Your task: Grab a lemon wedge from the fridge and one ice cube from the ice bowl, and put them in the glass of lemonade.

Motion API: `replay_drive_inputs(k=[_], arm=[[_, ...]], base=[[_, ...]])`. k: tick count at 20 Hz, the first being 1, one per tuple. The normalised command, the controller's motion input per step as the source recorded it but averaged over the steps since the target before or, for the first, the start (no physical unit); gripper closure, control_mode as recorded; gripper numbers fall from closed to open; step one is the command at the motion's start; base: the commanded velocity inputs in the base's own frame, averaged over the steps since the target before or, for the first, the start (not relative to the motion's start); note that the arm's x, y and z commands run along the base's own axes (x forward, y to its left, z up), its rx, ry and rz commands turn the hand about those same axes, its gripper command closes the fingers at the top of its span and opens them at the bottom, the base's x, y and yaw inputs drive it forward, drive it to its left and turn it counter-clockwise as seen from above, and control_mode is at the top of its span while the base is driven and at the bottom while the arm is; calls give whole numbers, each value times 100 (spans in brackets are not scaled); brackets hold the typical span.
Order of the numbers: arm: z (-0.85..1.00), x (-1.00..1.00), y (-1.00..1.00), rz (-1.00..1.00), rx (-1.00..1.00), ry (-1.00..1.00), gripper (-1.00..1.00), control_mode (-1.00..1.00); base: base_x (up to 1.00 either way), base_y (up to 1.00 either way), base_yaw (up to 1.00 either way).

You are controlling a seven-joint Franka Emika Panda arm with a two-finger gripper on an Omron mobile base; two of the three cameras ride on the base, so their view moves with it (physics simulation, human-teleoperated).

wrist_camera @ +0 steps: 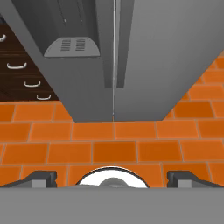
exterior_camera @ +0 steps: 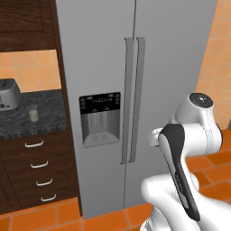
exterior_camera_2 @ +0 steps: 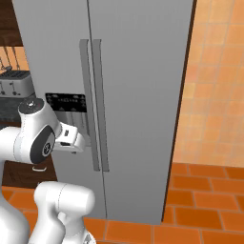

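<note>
Your gripper (wrist_camera: 112,178) sits wide open holding nothing, pointed down at the orange floor (wrist_camera: 113,151) before the shut fridge (exterior_camera: 135,67).

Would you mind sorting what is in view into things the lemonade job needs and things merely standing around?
Needed for the job:
- fridge, both doors shut
- glass of lemonade on the counter
- gripper, open, holding nothing

Standing around:
- toaster
- drawers under the counter
</note>
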Motion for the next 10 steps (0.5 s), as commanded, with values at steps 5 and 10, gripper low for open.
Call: replay_drive_inputs(k=[5,10], arm=[[0,0,0,0,0,0,-100,100],[0,0,0,0,0,0,-100,100]], base=[[-30,-7,0],[-33,-17,0]])
